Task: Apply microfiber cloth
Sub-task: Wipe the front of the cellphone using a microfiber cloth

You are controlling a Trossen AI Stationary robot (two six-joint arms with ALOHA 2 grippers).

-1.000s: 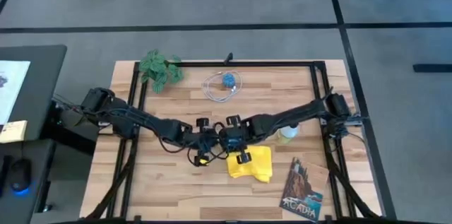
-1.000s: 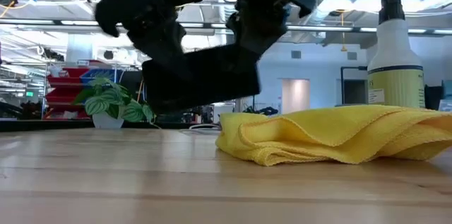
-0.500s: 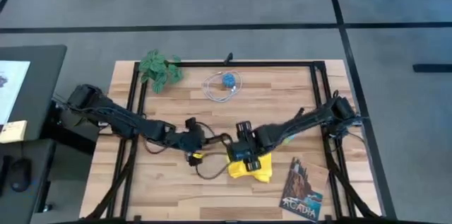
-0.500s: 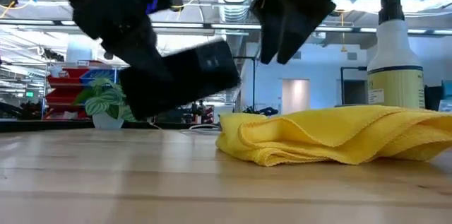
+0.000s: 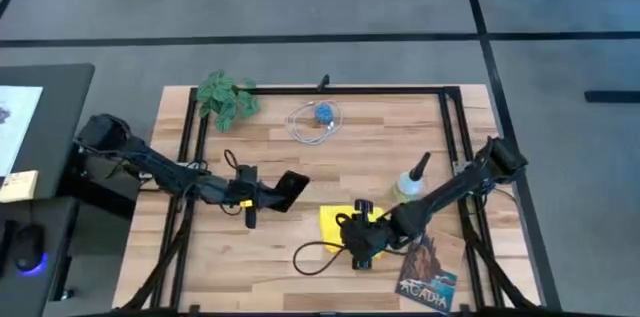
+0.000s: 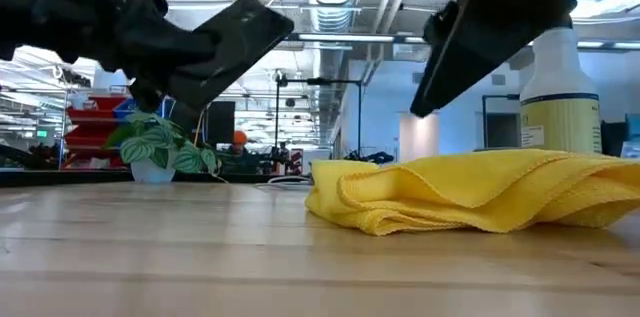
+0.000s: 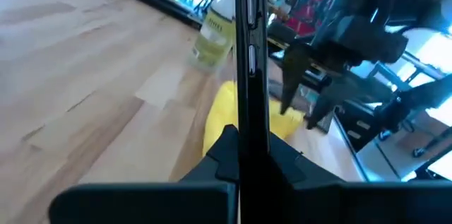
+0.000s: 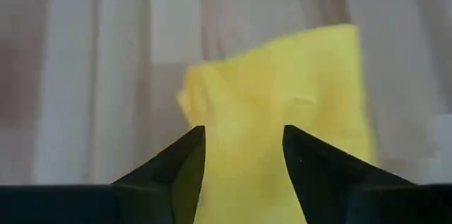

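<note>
The yellow microfiber cloth [image 5: 336, 219] lies crumpled on the wooden table [image 5: 250, 267], right of the middle and near the front; it also shows in the low view [image 6: 470, 192]. My right gripper [image 5: 354, 239] hangs open just above it, and the cloth [image 8: 282, 90] shows between and beyond its fingers. My left gripper [image 5: 268, 197], left of the middle, is shut on a black smartphone [image 5: 291, 186], which it holds in the air, tilted [image 6: 236, 35]. My left gripper pinches one end of the smartphone [image 7: 248, 128] between its two fingers, one on each broad face. The fingers come from the table's left, along the phone. The phone is lifted clear, its free end [image 6: 268, 15] slanting up and toward the table's right.
A spray bottle [image 5: 409, 183] stands just right of the cloth, toward the far side. A dark illustrated booklet [image 5: 428, 273] lies at the front right. A small potted plant [image 5: 226, 97] and a coiled white cable with a blue thing [image 5: 318, 121] sit near the far edge.
My left gripper has carried the smartphone toward the table's left edge, and the phone's free end has tipped upward. My right gripper has left the phone and gone toward the near right, ending over the cloth. The cloth has not moved.
</note>
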